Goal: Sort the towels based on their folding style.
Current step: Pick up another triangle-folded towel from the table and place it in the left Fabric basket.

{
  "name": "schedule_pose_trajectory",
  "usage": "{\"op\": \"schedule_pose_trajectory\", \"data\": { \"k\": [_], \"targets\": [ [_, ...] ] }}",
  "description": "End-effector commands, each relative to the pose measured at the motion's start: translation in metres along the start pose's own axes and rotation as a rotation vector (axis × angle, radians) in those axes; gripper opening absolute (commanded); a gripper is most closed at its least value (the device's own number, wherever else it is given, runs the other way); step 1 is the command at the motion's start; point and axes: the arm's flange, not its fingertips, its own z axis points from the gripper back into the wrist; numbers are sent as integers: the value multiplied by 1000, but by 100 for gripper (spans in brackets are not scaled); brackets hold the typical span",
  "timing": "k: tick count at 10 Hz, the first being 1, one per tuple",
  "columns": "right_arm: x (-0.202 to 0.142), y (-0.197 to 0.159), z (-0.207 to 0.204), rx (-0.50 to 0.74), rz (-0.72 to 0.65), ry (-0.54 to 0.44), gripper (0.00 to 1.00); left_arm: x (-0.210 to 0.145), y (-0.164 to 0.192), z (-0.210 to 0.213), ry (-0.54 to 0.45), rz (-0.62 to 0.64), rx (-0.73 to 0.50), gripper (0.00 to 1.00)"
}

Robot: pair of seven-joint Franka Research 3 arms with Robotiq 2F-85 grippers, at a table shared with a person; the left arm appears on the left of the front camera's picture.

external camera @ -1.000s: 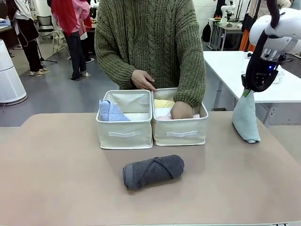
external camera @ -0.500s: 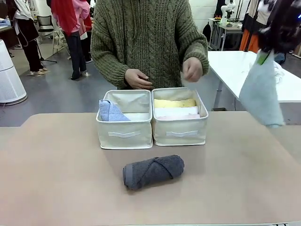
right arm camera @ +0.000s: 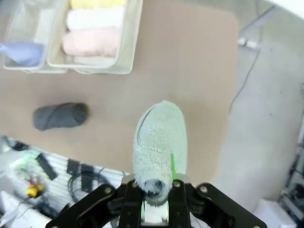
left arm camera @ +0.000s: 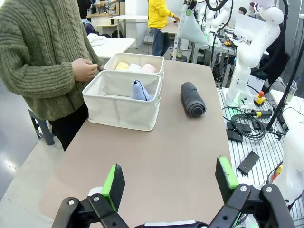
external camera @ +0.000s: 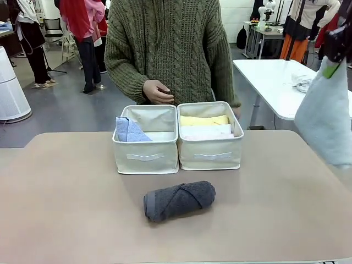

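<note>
Hanging near table (external camera: 66, 209) right edge, grey-green cone (external camera: 327, 118) pinched by right tool (right arm camera: 154, 190); left tool (left arm camera: 168, 183) spread.

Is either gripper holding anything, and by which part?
The right gripper grips the grey-green cone towel by its narrow tip. The left gripper is open, empty.

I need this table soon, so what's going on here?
The right gripper holds a pale grey-green cone-shaped terry towel up near the right edge of the table. The left cream fabric box holds a periwinkle blue cone towel; the right cream box holds a yellow rolled towel, a white one and a pale pink one. A dark grey rolled towel lies on the table before them. The left gripper hangs open. A person in a green sweater stands behind the boxes.
</note>
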Motion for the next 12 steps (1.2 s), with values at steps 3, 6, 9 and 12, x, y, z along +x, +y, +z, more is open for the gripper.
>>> {"op": "schedule_pose_trajectory", "data": {
  "k": [3,6,9,12],
  "targets": [
    [12,2,15,17,25,4,0,1,-2,1,-13,-6,8,100],
    [12,2,15,17,25,4,0,1,-2,1,-13,-6,8,100],
    [40,44,13,42,231,5,18,1,-2,1,-13,-6,8,100],
    [96,149,-7,59,506,98,18,1,-2,1,-13,-6,8,100]
  ]
}}
